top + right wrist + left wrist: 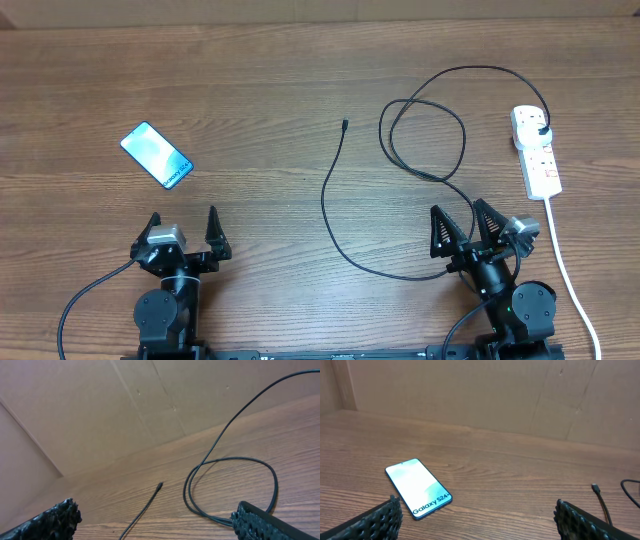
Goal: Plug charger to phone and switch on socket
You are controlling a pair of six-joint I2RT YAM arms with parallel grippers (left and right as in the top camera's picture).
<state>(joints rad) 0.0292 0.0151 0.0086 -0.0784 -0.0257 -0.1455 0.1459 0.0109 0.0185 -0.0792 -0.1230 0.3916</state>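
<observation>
Lying screen-up on the left half of the desk point(260, 70), the phone point(156, 155) is set diagonally. Its long axis runs from far-left to near-right, and the end bearing the "Galaxy S24" lettering is turned toward the near edge. The socket point(537, 152) is placed close to the right edge, its long axis running from far to near, and its white cord point(572, 270) is trailed toward the near-right corner. The plug point(541, 131) of the charger point(328, 200) is seated in the far half of the socket. From there the charger is looped across the right half of the desk and swept back to the middle, where the connector tip point(344, 124) is pointed toward the far edge, well apart from the phone. The left gripper point(183, 230) is held by the near edge, on the near side of the phone, with its fingers spread and nothing between them. The right gripper point(463, 228) is likewise spread wide and empty, over a stretch of the charger by the near edge.
</observation>
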